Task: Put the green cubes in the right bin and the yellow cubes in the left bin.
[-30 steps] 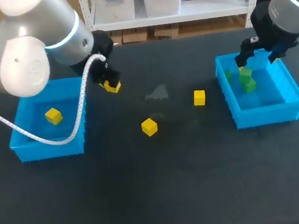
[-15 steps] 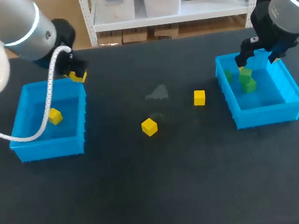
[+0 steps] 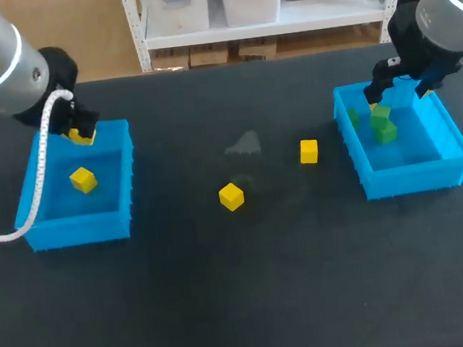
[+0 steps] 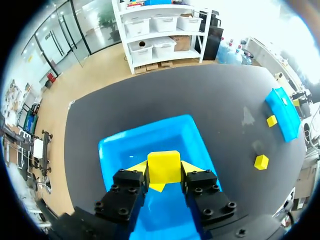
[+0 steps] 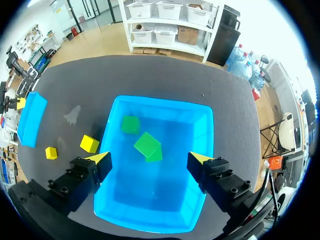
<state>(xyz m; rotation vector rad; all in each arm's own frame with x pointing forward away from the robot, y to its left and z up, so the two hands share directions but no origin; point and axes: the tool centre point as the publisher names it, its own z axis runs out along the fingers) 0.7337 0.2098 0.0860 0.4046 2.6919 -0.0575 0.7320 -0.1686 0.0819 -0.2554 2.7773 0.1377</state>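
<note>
Newly over left bin (image 3: 80, 227): yellow cube (image 3: 82, 137)

1. Here's the bright blue rectangular plastic left bin (image 3: 76, 231) and its right twin (image 3: 414, 177) (same blue, both).
2. Held bright yellow cube (image 4: 164, 167): plain lemon all over.
3. Small green cubes (image 5: 147, 145): flat grass green.
4. Dark charcoal matte table (image 3: 245, 305), one pale smudge (image 3: 243, 145).

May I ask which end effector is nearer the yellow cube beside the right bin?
Right end effector, over the bin beside that cube; left end effector is across the table.
</note>
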